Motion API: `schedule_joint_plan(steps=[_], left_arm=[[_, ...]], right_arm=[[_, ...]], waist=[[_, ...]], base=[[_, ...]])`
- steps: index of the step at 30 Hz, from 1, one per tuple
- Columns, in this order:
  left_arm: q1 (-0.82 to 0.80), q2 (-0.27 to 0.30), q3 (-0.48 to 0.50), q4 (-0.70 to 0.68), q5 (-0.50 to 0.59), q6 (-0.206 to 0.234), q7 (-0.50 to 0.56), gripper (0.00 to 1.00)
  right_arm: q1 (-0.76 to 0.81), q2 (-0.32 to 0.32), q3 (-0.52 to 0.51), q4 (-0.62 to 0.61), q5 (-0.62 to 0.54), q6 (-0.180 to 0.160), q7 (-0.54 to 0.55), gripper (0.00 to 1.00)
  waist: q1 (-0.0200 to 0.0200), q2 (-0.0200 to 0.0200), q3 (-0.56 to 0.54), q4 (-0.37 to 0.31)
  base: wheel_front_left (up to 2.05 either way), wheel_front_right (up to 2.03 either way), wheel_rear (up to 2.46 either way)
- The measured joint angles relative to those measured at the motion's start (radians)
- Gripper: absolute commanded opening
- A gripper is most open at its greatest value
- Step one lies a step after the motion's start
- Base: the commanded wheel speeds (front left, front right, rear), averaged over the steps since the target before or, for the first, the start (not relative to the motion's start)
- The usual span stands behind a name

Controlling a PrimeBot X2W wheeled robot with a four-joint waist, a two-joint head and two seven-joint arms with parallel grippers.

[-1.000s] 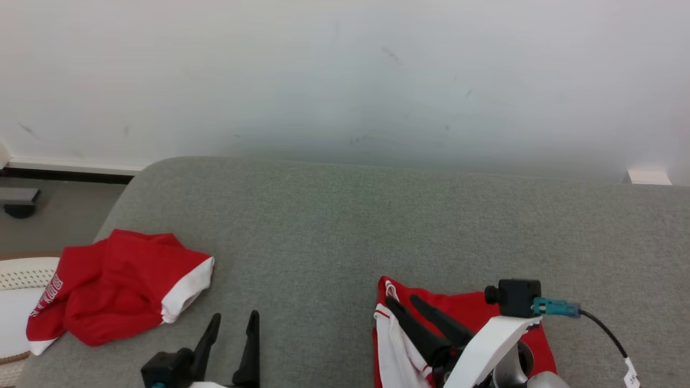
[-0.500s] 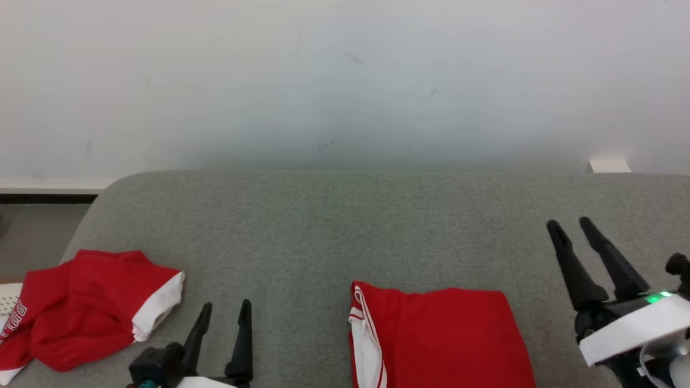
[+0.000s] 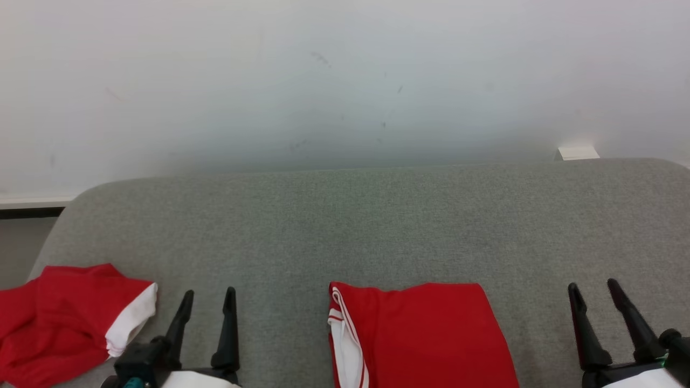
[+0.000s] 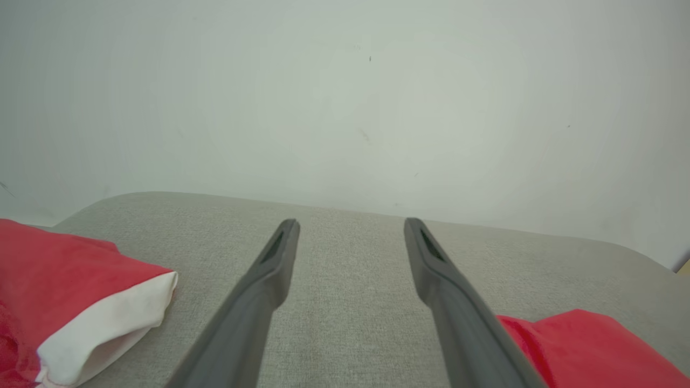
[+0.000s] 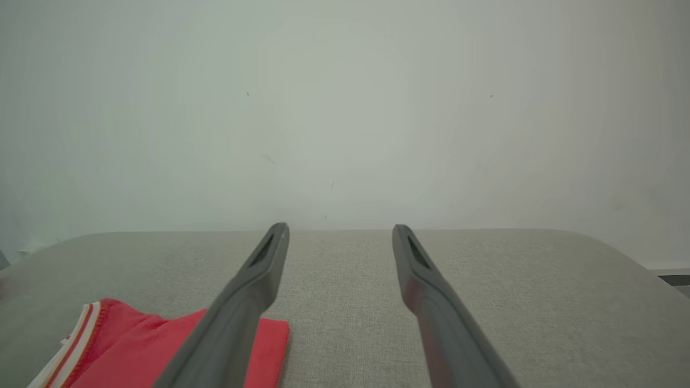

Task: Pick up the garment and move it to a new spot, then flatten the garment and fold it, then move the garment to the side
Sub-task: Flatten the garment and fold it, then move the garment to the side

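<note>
Head view: grey cushion (image 3: 345, 215) under everything. Folded red garment (image 3: 426, 334) lying flat at the near edge, about mid-way along. Crumpled red-and-white top (image 3: 64, 318) by the near left corner. Left pincer (image 3: 209, 292) and right pincer (image 3: 592, 284) both spread wide, empty, either side of the folded one.

Bare indoor room: grey fabric-covered surface (image 3: 377, 226) against a scuffed white wall (image 3: 345, 81) (dark skirting strip (image 3: 27, 213) at left).

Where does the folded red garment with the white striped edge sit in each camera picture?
Head view: the folded red garment is at bottom centre.
Left wrist view: the garment is in the lower right corner.
Right wrist view: the garment is in the lower left corner.
Shared landmark: the grey fabric cushion it lies on, against the white wall.
</note>
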Motion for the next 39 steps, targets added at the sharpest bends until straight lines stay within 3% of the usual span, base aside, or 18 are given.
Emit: schedule_joint_plan(steps=[13,22,33,39], left_arm=[[0.015,-0.001,0.037,0.016,0.023,-0.008,0.000,1.00],[0.011,-0.002,0.030,0.029,0.027,-0.018,0.000,1.00],[0.011,-0.002,0.021,0.040,0.018,-0.021,0.000,1.00],[0.011,-0.002,0.019,0.050,0.013,-0.023,0.000,1.00]], right_arm=[[-0.016,0.035,0.056,0.091,-0.019,0.000,-0.013,1.00],[-0.167,0.051,0.158,0.259,-0.006,0.000,0.037,1.00],[-0.272,0.142,0.169,0.583,0.089,0.000,0.344,1.00],[-0.298,0.148,0.198,0.638,0.132,-0.001,0.444,1.00]], waist=[[0.0000,0.0000,-0.009,-0.018],[0.0000,0.0000,-0.004,0.006],[0.0000,0.0000,-0.002,0.069],[0.0000,0.0000,0.003,0.099]], base=[[0.00,0.00,0.00],[0.00,0.00,0.00],[0.00,0.00,0.00],[0.00,0.00,0.00]])
